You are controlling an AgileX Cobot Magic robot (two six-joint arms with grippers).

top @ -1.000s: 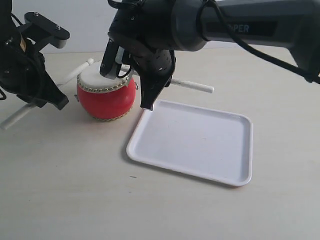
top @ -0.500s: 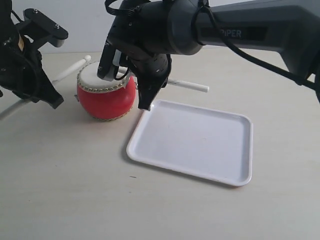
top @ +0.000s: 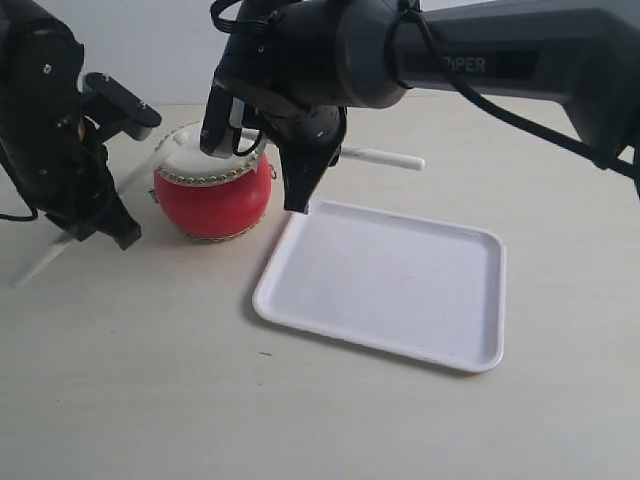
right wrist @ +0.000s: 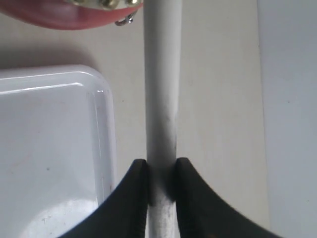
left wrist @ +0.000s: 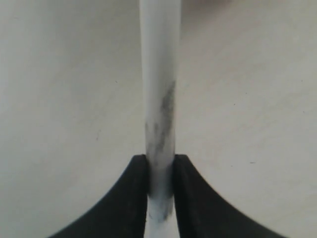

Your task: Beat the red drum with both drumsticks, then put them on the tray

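The red drum (top: 213, 198) stands left of the white tray (top: 400, 275); its red edge (right wrist: 64, 15) shows in the right wrist view beside the tray's corner rim (right wrist: 101, 129). My right gripper (top: 300, 180) (right wrist: 162, 168) hangs over the gap between drum and tray, shut on a drumstick (right wrist: 162, 74). That stick's free end (top: 390, 158) points right, and its other end lies over the drum skin, mostly hidden. My left gripper (top: 95, 228) (left wrist: 161, 166) is left of the drum, shut on the other drumstick (left wrist: 159, 74). Its tail (top: 40, 265) slants down in the air above the table.
The right arm's long dark link (top: 500, 60) runs across the top of the exterior view above the tray. The left arm's black body (top: 45, 110) stands at the far left. Beige tabletop (top: 150, 380) spreads in front of drum and tray.
The left arm has moved down and its stick has tilted, the tail dropping lower. The right stick's free end has risen slightly.
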